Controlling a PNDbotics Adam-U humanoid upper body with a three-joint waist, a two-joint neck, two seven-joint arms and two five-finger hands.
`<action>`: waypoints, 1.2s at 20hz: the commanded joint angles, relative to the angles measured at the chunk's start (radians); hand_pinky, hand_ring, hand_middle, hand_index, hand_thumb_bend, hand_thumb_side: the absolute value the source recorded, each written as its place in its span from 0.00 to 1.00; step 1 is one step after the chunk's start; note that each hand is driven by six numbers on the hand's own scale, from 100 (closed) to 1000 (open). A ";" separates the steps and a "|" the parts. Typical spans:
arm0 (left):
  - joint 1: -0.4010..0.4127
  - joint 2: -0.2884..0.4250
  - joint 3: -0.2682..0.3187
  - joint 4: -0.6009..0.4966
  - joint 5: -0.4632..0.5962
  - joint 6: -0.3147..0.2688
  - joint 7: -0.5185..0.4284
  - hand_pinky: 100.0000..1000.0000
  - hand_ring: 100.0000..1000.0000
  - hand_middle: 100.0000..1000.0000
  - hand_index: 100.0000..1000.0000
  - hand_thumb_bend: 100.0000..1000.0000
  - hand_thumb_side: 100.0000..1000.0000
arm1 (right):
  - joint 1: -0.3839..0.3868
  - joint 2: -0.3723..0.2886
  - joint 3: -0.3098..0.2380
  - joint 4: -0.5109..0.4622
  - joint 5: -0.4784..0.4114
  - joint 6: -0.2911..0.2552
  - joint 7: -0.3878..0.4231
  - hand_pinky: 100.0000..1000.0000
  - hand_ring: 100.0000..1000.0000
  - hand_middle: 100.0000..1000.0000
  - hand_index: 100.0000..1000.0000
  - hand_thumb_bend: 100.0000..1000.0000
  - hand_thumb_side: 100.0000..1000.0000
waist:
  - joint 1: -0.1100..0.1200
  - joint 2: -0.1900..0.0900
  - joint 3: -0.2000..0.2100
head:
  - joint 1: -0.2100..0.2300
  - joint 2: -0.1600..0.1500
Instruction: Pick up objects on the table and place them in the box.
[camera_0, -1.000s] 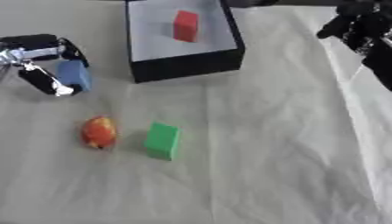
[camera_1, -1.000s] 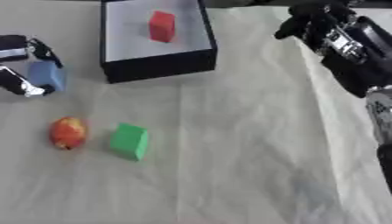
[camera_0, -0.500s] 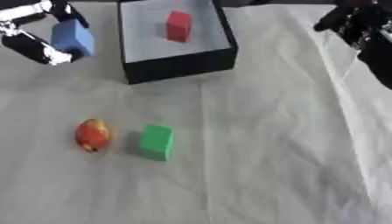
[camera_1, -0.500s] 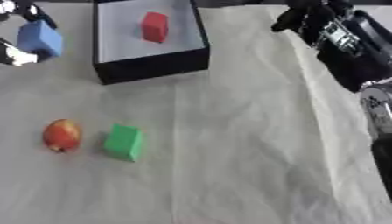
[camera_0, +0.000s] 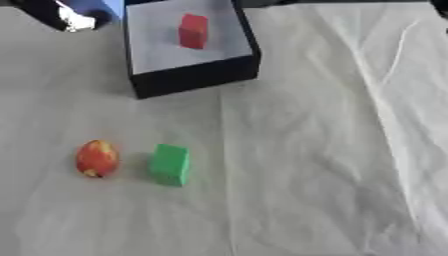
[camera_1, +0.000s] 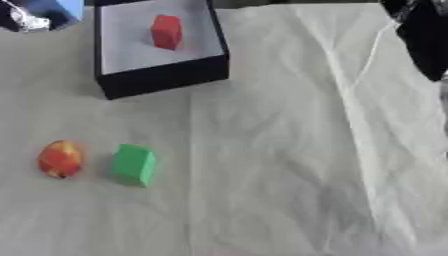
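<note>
My left hand (camera_0: 63, 14) is at the top left edge, shut on a blue block (camera_0: 98, 7), which it holds in the air just left of the box's far left corner. The black box (camera_0: 194, 76) has a white floor, and a red block (camera_0: 193, 31) stands on it. A red and orange apple (camera_0: 96, 158) lies on the cloth at the lower left. A green block (camera_0: 170, 164) stands just right of it. My right hand (camera_1: 422, 35) shows only as a dark shape at the top right edge.
A creased white cloth (camera_0: 306, 150) covers the table. A long fold (camera_1: 350, 100) runs down its right side. Open cloth lies right of the box and below the green block.
My left hand has lifted the blue block up and right, from the left edge to beside the box's far corner. My right arm has drawn toward the top right edge.
</note>
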 joint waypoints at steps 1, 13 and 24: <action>-0.038 -0.016 0.035 0.015 -0.077 -0.227 -0.154 0.70 0.62 0.51 0.60 0.08 0.08 | -0.029 -0.060 -0.021 -0.024 -0.008 -0.033 -0.039 1.00 0.79 0.67 0.77 0.00 0.47 | 0.013 -0.013 -0.010 | 0.019 -0.017; -0.060 -0.129 0.148 0.175 -0.418 -0.228 0.049 0.71 0.63 0.52 0.61 0.09 0.10 | -0.190 -0.068 0.011 -0.024 -0.081 -0.072 -0.085 1.00 0.78 0.66 0.77 0.00 0.47 | 0.026 0.047 -0.165 | 0.152 -0.092; -0.021 -0.185 0.182 0.306 -0.722 -0.225 0.192 0.76 0.71 0.60 0.69 0.16 0.15 | -0.210 -0.053 0.013 -0.024 -0.098 -0.051 -0.056 1.00 0.77 0.65 0.77 0.00 0.47 | 0.029 0.069 -0.206 | 0.176 -0.102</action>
